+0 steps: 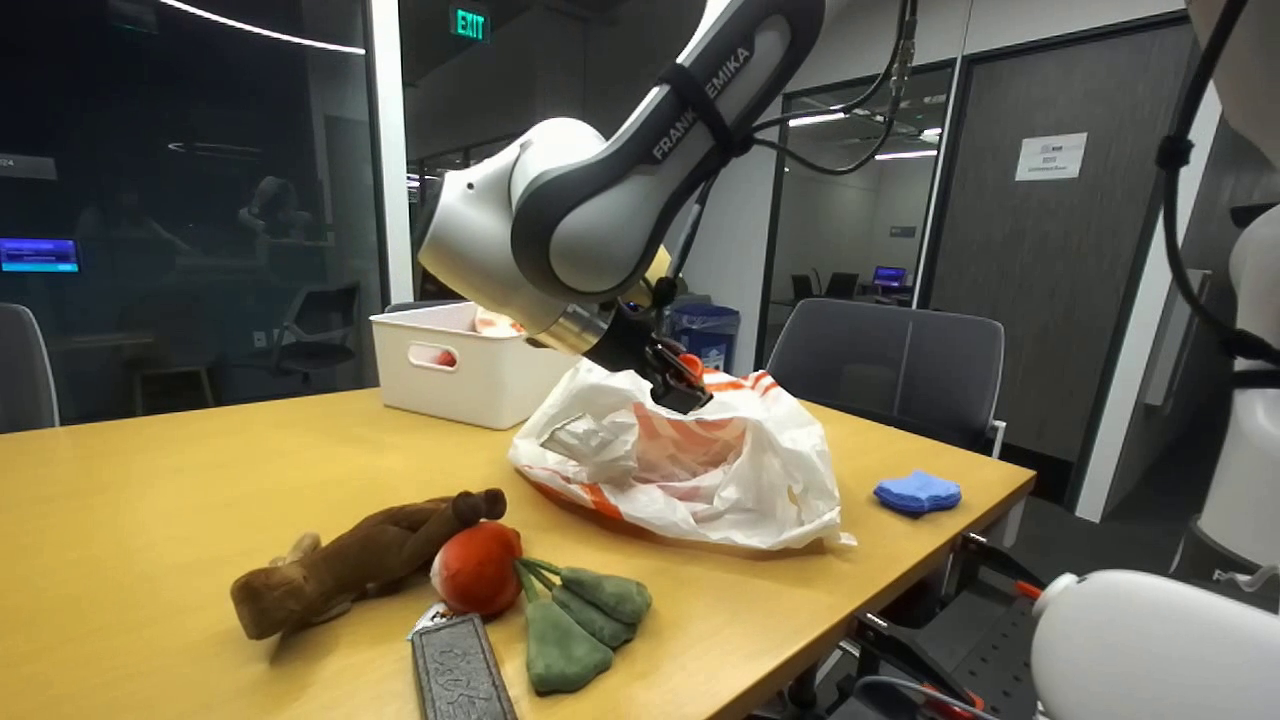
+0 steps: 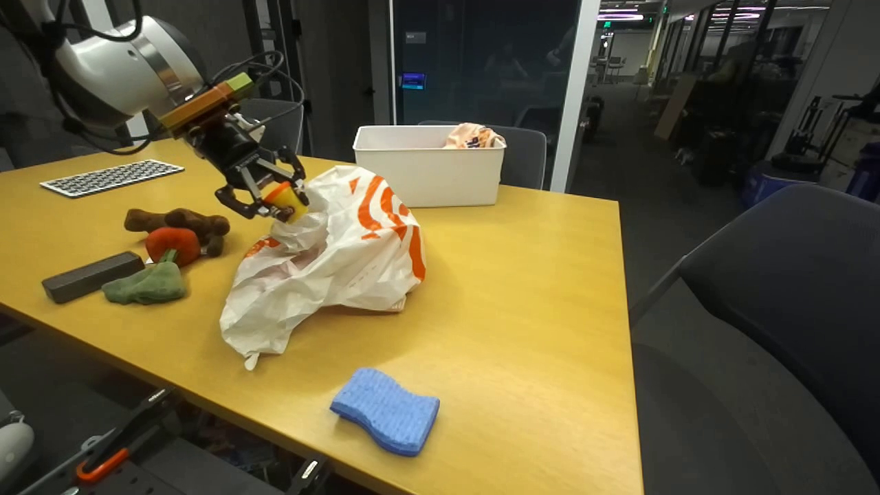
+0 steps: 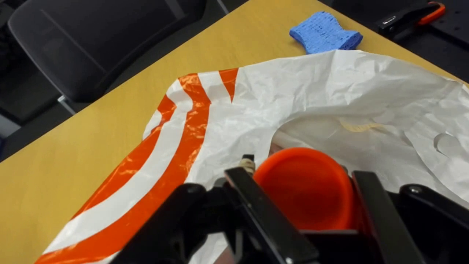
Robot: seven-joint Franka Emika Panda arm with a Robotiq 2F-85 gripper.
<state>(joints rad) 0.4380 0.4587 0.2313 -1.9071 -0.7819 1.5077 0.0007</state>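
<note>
1. Tub, yellow with an orange top, is grasped in my gripper, one finger on either side, and I hold it up off the table.
2. Right by it I see the open mouth of a crumpled white bag with orange print; whether the two touch, I cannot tell.
3. My step in hand, I judge, is holding the tub over that opening; the next move is to open the gripper and release the tub into the bag.
4. Beside the bag lie a red-and-green toy vegetable, a brown toy animal and a grey block; on another side, apart from it, lies a blue sponge.
5. Farther off I see a white box with some cloth in it, and a keyboard well apart.
</note>
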